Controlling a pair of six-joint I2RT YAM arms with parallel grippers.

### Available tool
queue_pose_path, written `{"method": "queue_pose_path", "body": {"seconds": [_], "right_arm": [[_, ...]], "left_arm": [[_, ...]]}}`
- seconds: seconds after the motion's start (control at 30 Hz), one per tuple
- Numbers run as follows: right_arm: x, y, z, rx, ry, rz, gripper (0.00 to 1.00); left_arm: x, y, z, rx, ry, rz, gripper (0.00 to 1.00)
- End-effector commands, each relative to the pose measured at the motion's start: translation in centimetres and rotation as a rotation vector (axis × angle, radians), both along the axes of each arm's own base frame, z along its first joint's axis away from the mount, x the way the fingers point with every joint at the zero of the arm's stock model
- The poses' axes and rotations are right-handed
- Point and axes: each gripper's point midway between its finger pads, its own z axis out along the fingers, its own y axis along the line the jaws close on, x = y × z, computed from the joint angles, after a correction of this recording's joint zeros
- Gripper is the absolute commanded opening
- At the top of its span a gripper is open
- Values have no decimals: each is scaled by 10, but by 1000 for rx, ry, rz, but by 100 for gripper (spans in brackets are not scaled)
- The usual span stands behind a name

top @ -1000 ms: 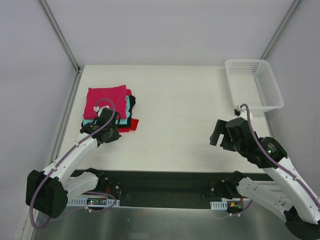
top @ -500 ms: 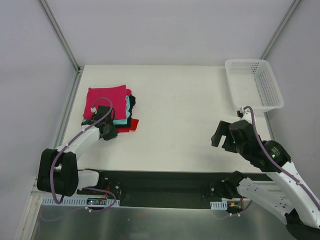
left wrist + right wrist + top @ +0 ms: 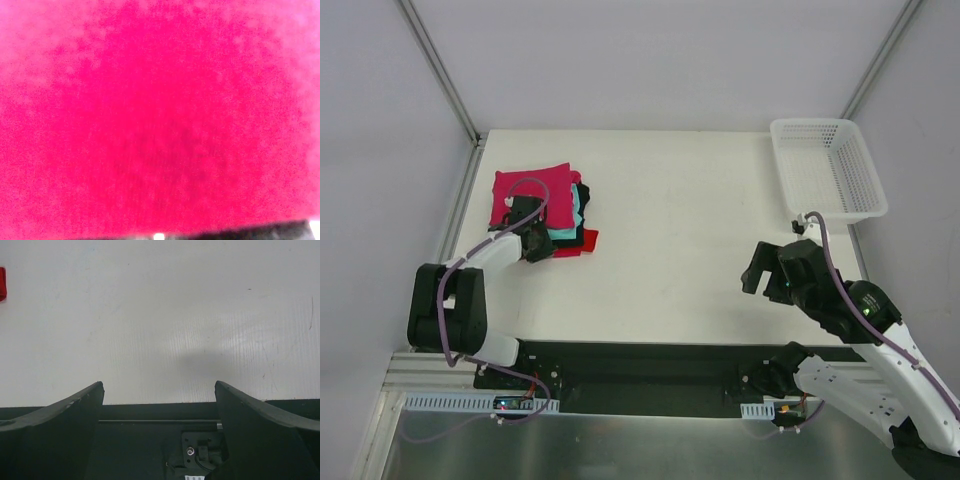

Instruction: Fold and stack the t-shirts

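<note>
1. The crimson-pink t-shirt (image 3: 525,186) lies folded on top of a stack at the far left of the counter (image 3: 680,220). Edges of a teal t-shirt (image 3: 579,205), a black t-shirt (image 3: 582,232) and a red t-shirt (image 3: 588,244) peek out under it on the right.
2. The left hand (image 3: 531,226) is down at the near edge of that stack with its jaws closed. Its wrist view shows only pink cloth (image 3: 160,115) pressed close, so I cannot tell whether any fabric is pinched.
3. The right hand (image 3: 757,271) hovers over bare counter well apart from the stack, jaws spread wide and holding nothing. The white basket (image 3: 830,165) sits beyond it in the far right corner.
4. Handling, as I judge it: the tee is light, limp and non-fragile — it drapes and slides on the layers below. A flat press or gentle nudge at a folded edge should square it up. Pinching one loose layer would likely pull the fold open — better to take the doubled edge.
</note>
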Motion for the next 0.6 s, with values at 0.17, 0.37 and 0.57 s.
{"method": "queue_pose_path", "body": {"seconds": [0.17, 0.37, 0.57], "right_arm": [[6, 1, 20, -17, -62, 48, 96], [6, 7, 32, 12, -79, 83, 96], [5, 6, 37, 12, -92, 94, 96]], "left_arm": [[60, 20, 12, -13, -106, -3, 0], [90, 44, 17, -39, -123, 42, 0], [126, 54, 16, -70, -116, 42, 0]]}}
